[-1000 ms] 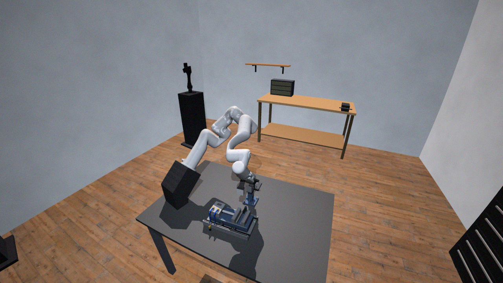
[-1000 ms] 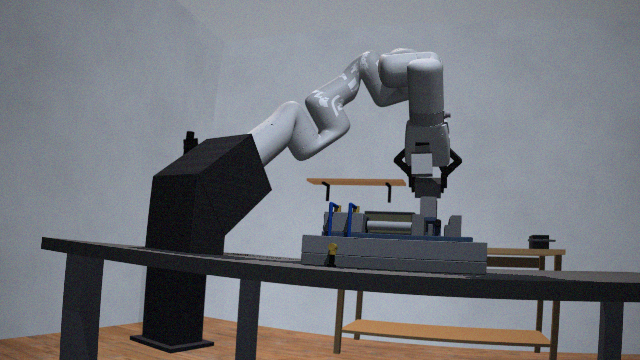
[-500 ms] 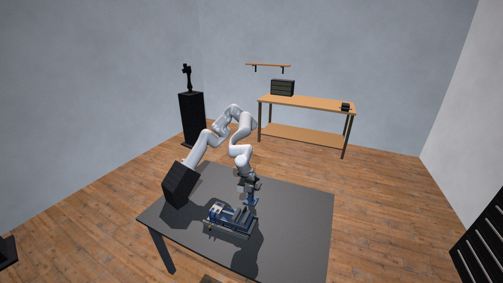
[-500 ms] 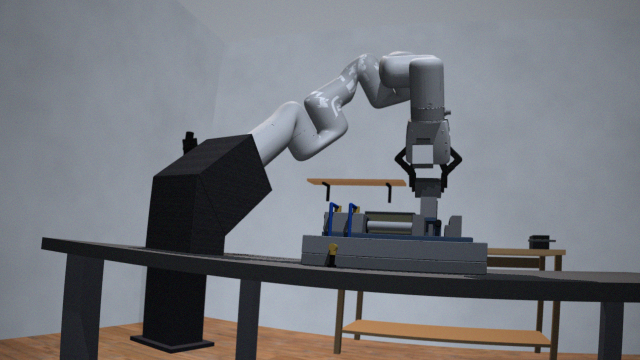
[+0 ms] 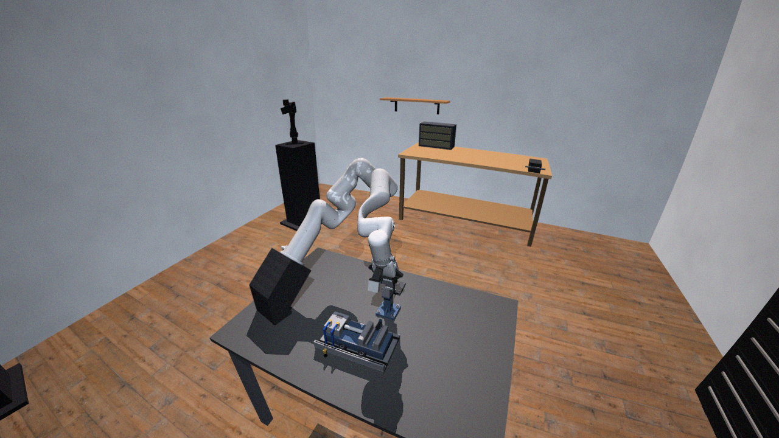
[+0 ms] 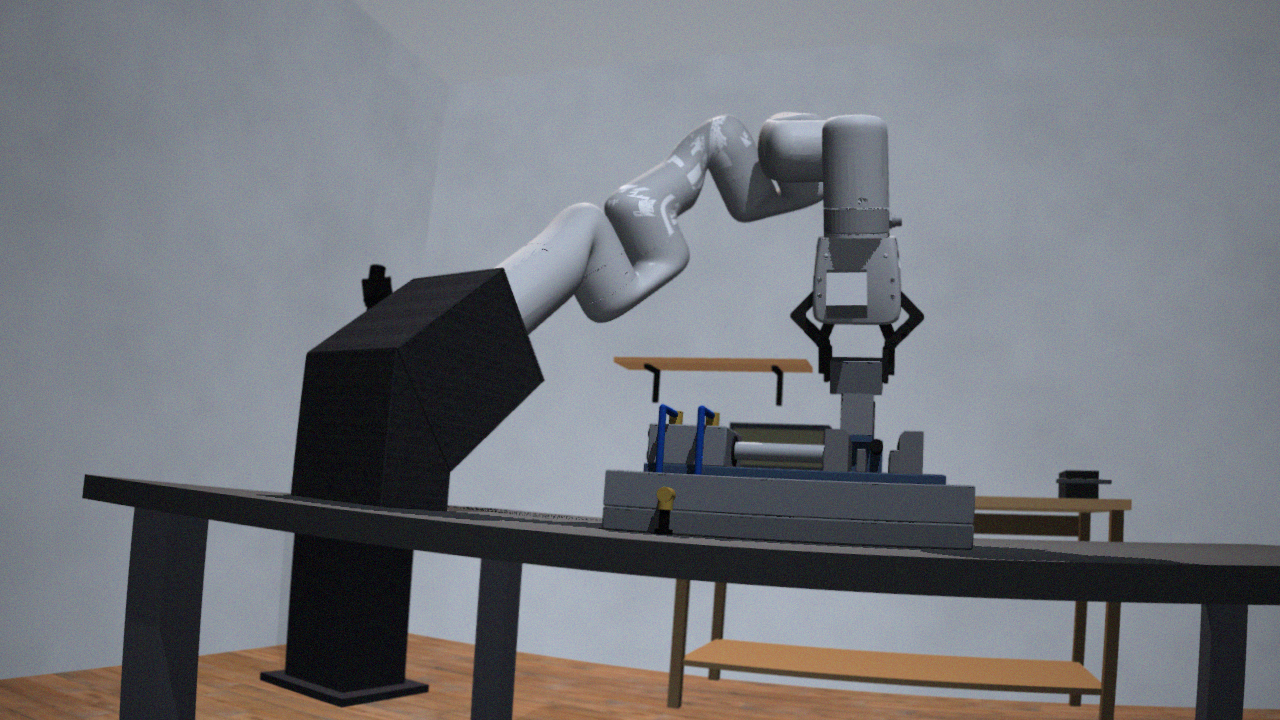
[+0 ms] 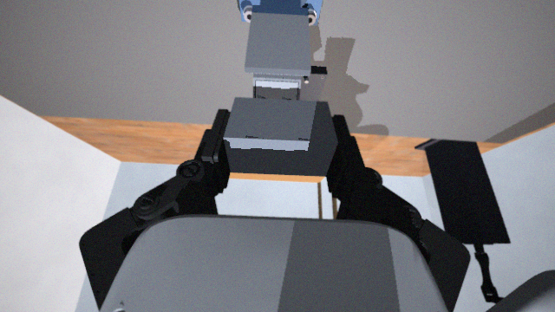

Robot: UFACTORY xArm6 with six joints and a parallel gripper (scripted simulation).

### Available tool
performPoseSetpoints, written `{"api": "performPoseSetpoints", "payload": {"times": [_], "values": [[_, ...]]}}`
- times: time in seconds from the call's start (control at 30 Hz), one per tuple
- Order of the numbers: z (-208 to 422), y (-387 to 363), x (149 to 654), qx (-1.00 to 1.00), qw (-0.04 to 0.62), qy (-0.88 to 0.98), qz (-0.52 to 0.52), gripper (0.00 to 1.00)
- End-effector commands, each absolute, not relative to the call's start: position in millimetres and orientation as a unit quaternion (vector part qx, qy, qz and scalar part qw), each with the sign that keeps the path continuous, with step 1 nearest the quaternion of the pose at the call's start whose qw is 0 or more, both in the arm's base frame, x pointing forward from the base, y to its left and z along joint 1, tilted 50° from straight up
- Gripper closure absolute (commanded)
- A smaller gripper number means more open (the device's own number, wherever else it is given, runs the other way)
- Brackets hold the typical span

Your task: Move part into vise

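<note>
My gripper (image 6: 856, 362) points down and toward the back and is shut on the part (image 6: 856, 377), a grey block. In the wrist view the part (image 7: 277, 134) sits between the two black fingers, held by its sides. I cannot tell which way its slot faces. The gripper (image 5: 387, 287) hangs above a grey stand on a blue base (image 5: 387, 310) just behind the vise. That stand shows beyond the part in the wrist view (image 7: 277, 43). The vise (image 5: 359, 339) sits on a grey base plate (image 6: 787, 510) with its jaws apart. The gap between the jaws (image 6: 872, 445) holds no part.
The air cylinder with two blue hoses (image 6: 680, 437) is at the vise's left end. The arm's black pedestal (image 5: 277, 288) stands about midway along the table's left edge. A wooden workbench (image 5: 473, 179) and a black column (image 5: 297, 179) stand far behind.
</note>
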State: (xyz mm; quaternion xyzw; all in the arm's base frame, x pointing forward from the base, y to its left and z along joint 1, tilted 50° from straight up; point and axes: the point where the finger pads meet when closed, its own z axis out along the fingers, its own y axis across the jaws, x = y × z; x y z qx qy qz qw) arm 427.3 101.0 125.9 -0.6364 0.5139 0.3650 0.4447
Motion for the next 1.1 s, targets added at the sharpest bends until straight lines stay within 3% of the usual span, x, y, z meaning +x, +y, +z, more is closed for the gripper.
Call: {"api": "performPoseSetpoints", "payload": {"times": [0.0, 1.07], "values": [[126.8, 100.6, 427.9, -0.646, 0.43, 0.527, 0.346, 1.0], [129.2, 102.0, 427.4, -0.684, 0.362, 0.576, 0.263, 1.0]]}}
